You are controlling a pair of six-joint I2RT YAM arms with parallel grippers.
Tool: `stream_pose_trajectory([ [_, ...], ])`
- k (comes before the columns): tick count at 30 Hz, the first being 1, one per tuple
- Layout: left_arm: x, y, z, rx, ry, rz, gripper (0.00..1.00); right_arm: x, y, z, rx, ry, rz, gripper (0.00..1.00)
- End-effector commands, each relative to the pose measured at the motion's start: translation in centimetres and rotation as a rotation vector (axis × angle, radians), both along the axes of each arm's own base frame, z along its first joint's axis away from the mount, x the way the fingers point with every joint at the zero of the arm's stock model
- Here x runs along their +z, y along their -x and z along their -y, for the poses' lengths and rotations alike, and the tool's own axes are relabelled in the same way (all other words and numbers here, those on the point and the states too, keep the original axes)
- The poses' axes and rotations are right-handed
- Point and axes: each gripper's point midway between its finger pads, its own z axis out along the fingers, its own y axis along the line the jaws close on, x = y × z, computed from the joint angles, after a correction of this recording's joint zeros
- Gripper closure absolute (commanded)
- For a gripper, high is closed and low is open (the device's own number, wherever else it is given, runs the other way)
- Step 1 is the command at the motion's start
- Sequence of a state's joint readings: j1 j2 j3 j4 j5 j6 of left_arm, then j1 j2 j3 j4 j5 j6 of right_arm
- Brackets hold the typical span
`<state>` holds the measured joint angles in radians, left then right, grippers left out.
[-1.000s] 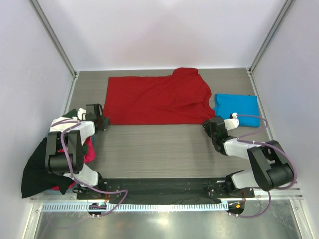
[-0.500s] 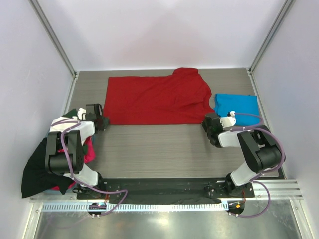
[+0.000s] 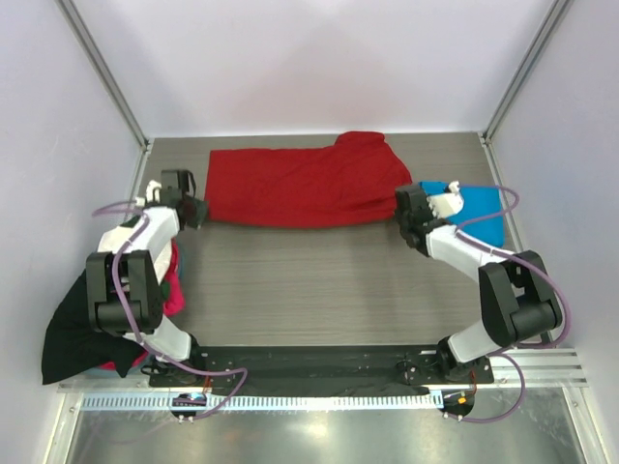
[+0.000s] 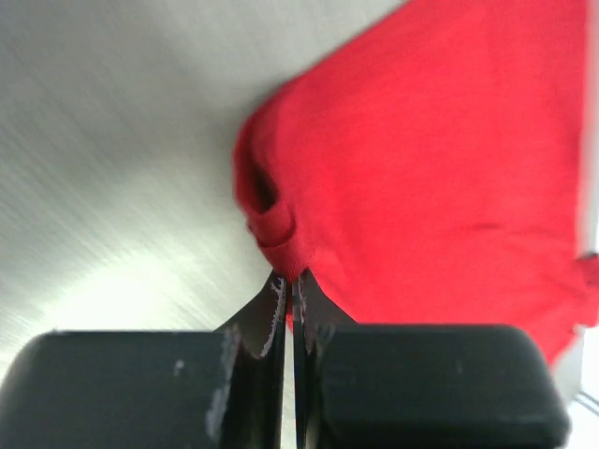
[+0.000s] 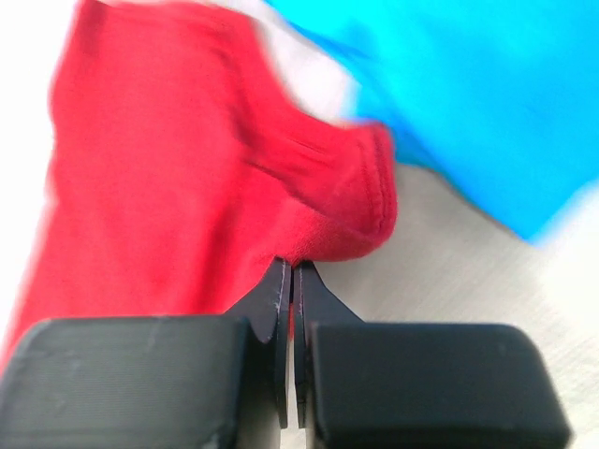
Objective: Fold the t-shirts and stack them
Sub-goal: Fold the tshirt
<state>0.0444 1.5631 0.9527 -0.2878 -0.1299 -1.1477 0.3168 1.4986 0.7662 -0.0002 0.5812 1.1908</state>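
Top external view: the red t-shirt [image 3: 305, 188] lies spread on the table's [image 3: 309, 280] far half. Near-left of it sits a black-and-magenta shirt heap [image 3: 73, 324]; the blue t-shirt [image 3: 479, 208] lies just beside its right edge. The left gripper [image 4: 285, 285] is clamped tight on its near-left corner, the right gripper [image 5: 292, 271] on its near-right corner.

I see the deep red t-shirt [image 3: 300, 188] spread mostly flat across the far side of the tabletop [image 3: 309, 280], its two near corners bunched up. The bright blue t-shirt [image 3: 481, 208] lies folded just beside it on the right. A black t-shirt [image 3: 68, 329] and a magenta t-shirt [image 3: 174, 288] sit crumpled at the near left edge.
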Motion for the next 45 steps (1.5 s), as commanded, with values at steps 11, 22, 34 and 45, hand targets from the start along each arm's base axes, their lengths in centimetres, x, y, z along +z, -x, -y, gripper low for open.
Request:
stream_pose_trajectory([
  [11,15.4,-0.6,-1.1,0.033,-0.057,0.204,1.00,17.2,-2.1,3.3,0.001,0.037,0.293,0.99],
  [22,16.7,3.9,-0.6,-0.001,-0.066,0.237,1.00,16.3,3.7,4.2,0.036,0.035,0.297,0.99],
  [34,33.9,8.0,-0.3,-0.041,-0.117,0.540,1.00,36.1,8.4,4.2,0.168,0.137,0.591,0.99],
  [45,43.1,14.6,0.4,-0.042,-0.117,0.791,1.00,44.7,16.1,5.0,0.200,0.118,0.786,0.99],
])
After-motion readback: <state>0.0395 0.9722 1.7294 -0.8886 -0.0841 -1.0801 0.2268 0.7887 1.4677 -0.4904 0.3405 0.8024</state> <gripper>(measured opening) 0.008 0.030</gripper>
